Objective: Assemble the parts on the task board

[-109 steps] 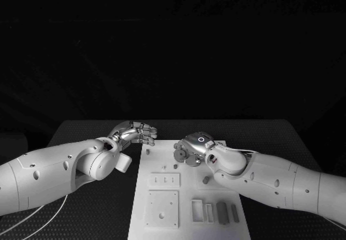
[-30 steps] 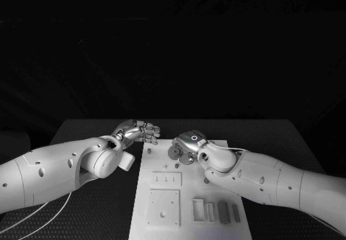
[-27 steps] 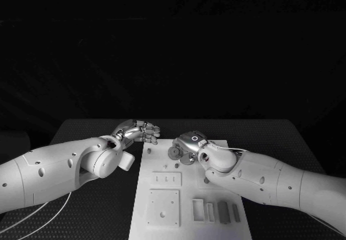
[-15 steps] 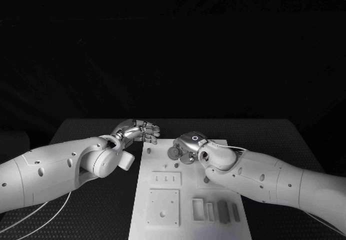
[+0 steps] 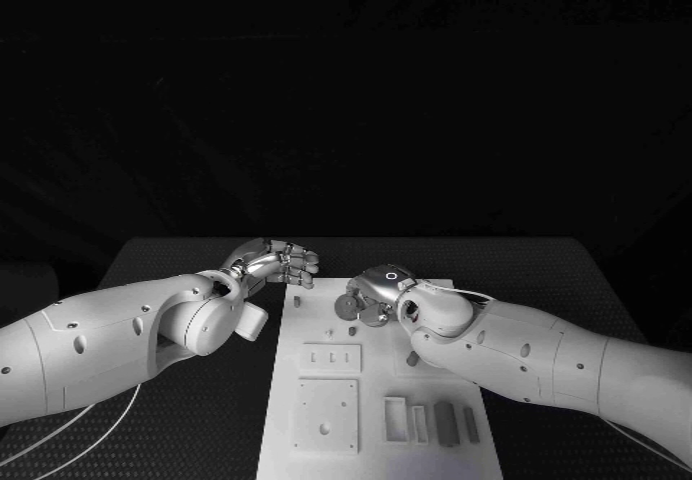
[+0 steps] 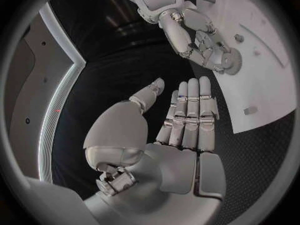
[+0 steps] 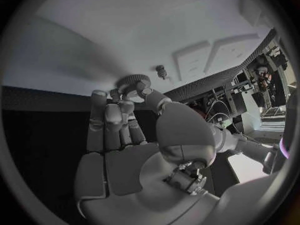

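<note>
The white task board (image 5: 378, 385) lies along the middle of the black table. My right hand (image 5: 378, 292) hovers over the board's far end and pinches a small toothed gear (image 5: 352, 304) in its fingertips. The right wrist view has the gear (image 7: 132, 80) just above the board (image 7: 125, 30), close to a short upright peg (image 7: 161, 71). My left hand (image 5: 274, 264) stays off the board's far left corner, above the table. Its fingers (image 6: 190, 110) are stretched out side by side with the thumb apart, holding nothing. From the left wrist I see the right hand (image 6: 194, 35) with the gear (image 6: 230, 62).
An oblong plate with three slots and a square plate with holes sit on the board's left half. Two open trays and two dark bars lie at its near right. Small pegs (image 5: 351, 331) dot the middle. Black table (image 5: 173, 440) runs round the board.
My right hand has carried the gear slightly leftward since the oldest frame; over the last second it barely moves. The left hand has stayed put.
</note>
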Robot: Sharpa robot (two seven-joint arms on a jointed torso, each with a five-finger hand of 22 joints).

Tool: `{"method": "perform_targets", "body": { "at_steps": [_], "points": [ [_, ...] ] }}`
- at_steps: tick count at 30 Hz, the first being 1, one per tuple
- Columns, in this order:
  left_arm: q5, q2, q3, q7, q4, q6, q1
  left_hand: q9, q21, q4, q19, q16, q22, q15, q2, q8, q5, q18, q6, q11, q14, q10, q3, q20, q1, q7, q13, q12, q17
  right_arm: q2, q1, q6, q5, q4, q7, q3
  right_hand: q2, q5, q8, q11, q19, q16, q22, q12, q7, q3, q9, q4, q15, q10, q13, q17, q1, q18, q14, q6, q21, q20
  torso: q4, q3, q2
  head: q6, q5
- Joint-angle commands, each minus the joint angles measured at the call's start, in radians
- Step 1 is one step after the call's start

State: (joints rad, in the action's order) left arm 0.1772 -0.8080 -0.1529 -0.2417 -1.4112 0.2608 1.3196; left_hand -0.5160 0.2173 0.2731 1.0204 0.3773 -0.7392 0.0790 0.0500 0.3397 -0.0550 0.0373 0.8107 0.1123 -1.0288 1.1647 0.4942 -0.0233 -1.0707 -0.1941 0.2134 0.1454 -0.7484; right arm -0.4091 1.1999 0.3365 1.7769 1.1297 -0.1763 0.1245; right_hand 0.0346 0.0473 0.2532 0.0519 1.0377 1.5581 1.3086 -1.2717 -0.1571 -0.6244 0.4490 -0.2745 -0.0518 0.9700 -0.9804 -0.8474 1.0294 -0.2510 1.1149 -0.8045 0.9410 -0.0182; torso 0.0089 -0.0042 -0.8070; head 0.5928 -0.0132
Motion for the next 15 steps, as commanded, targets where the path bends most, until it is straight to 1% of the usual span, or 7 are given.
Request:
{"method": "perform_targets", "body": {
  "at_steps": [1,2,6,7,11,13,15],
  "points": [
    [0.002,0.0,0.001,-0.006,-0.002,0.0,0.002,-0.002,-0.006,-0.004,0.0,-0.006,-0.001,-0.002,0.001,-0.004,0.0,0.014,-0.007,0.006,-0.006,-0.004,-0.002,0.001,0.012,0.003,0.002,-0.006,-0.001,-0.008,-0.007,0.041,-0.022,0.006,0.024,0.005,-0.032,0.003,0.0,0.001,0.0,0.006,0.02,-0.008,-0.008,0.002,0.0,-0.002,-0.001,-0.007,-0.001,-0.002,-0.008,-0.011,-0.004,-0.001,0.005,0.0,-0.0009,0.0009,0.0,-0.002,0.0],
    [0.002,0.0,0.001,-0.006,-0.002,0.0,0.002,-0.002,-0.007,-0.004,-0.001,-0.006,-0.001,-0.002,0.001,-0.004,0.0,0.014,-0.007,0.006,-0.006,-0.004,-0.002,0.001,0.012,0.003,0.002,-0.006,-0.001,-0.009,-0.007,0.052,-0.026,0.007,0.027,0.004,-0.039,0.003,0.0,0.002,0.001,0.007,0.02,-0.009,-0.008,0.002,0.0,0.001,0.0,-0.006,-0.001,-0.002,-0.01,-0.011,-0.003,-0.001,0.006,0.0,-0.0012,0.001,0.001,-0.002,0.0],
    [0.002,-0.001,0.001,-0.006,-0.002,0.0,0.002,-0.002,-0.007,-0.004,-0.001,-0.006,-0.001,-0.002,0.001,-0.004,0.0,0.015,-0.008,0.006,-0.006,-0.004,-0.002,0.001,0.012,0.003,0.002,-0.007,-0.002,-0.024,-0.006,0.153,-0.068,0.023,0.049,0.004,-0.078,0.003,0.002,0.002,0.008,0.009,0.018,-0.012,-0.008,-0.003,0.0,0.007,0.0,-0.003,0.001,-0.001,-0.008,-0.011,0.001,-0.002,0.009,0.003,-0.0012,0.0005,0.001,-0.004,0.001],
    [0.002,-0.001,0.001,-0.006,-0.001,0.0,0.002,-0.002,-0.007,-0.004,-0.001,-0.006,-0.001,-0.002,0.001,-0.004,0.0,0.015,-0.008,0.006,-0.006,-0.004,-0.002,0.001,0.012,0.003,0.002,-0.007,-0.002,-0.033,-0.006,0.181,-0.083,0.035,0.057,0.004,-0.095,0.003,0.002,0.002,0.009,0.009,0.018,-0.014,-0.008,-0.003,0.0,0.008,0.0,-0.001,0.001,-0.001,-0.007,-0.011,0.003,-0.001,0.01,0.004,-0.0014,0.0005,0.001,-0.005,0.001],
    [0.003,-0.005,0.001,-0.011,0.004,0.003,0.002,-0.002,-0.007,-0.003,-0.001,-0.007,-0.001,-0.002,0.002,-0.005,0.0,0.015,-0.008,0.006,-0.006,-0.005,-0.002,0.001,0.011,0.003,0.002,-0.007,-0.002,-0.062,-0.001,0.218,-0.115,0.069,0.078,-0.005,-0.152,0.003,0.005,0.002,0.019,0.011,0.016,-0.022,-0.009,-0.008,0.0,0.018,0.0,0.005,0.0,0.001,0.003,-0.011,0.01,-0.002,0.012,0.009,-0.0019,0.0014,0.001,-0.009,0.002],
    [0.006,-0.004,0.001,-0.013,0.011,0.005,0.002,-0.002,-0.008,-0.002,-0.001,-0.008,-0.001,-0.002,0.003,-0.005,0.0,0.015,-0.009,0.007,-0.006,-0.005,-0.001,0.001,0.011,0.003,0.002,-0.008,-0.003,-0.081,0.001,0.232,-0.124,0.083,0.089,-0.015,-0.168,0.003,0.006,0.002,0.019,0.009,0.015,-0.022,-0.008,-0.012,0.0,0.024,0.0,0.004,0.001,0.002,0.007,-0.011,0.011,-0.002,0.011,0.01,-0.0026,0.0016,0.002,-0.009,0.002],
    [0.006,-0.003,0.001,-0.014,0.018,0.003,0.002,-0.002,-0.008,-0.001,-0.001,-0.009,-0.002,-0.002,0.005,-0.005,0.0,0.015,-0.009,0.007,-0.006,-0.005,-0.001,0.001,0.009,0.003,0.002,-0.008,-0.004,-0.11,0.001,0.231,-0.145,0.106,0.102,-0.04,-0.184,0.003,0.003,0.001,0.021,0.008,0.015,-0.023,-0.008,-0.016,-0.001,0.03,-0.001,0.004,0.002,0.003,0.012,-0.011,0.011,0.004,0.01,0.011,-0.0024,0.0024,0.003,-0.012,0.002]
  ]
}}
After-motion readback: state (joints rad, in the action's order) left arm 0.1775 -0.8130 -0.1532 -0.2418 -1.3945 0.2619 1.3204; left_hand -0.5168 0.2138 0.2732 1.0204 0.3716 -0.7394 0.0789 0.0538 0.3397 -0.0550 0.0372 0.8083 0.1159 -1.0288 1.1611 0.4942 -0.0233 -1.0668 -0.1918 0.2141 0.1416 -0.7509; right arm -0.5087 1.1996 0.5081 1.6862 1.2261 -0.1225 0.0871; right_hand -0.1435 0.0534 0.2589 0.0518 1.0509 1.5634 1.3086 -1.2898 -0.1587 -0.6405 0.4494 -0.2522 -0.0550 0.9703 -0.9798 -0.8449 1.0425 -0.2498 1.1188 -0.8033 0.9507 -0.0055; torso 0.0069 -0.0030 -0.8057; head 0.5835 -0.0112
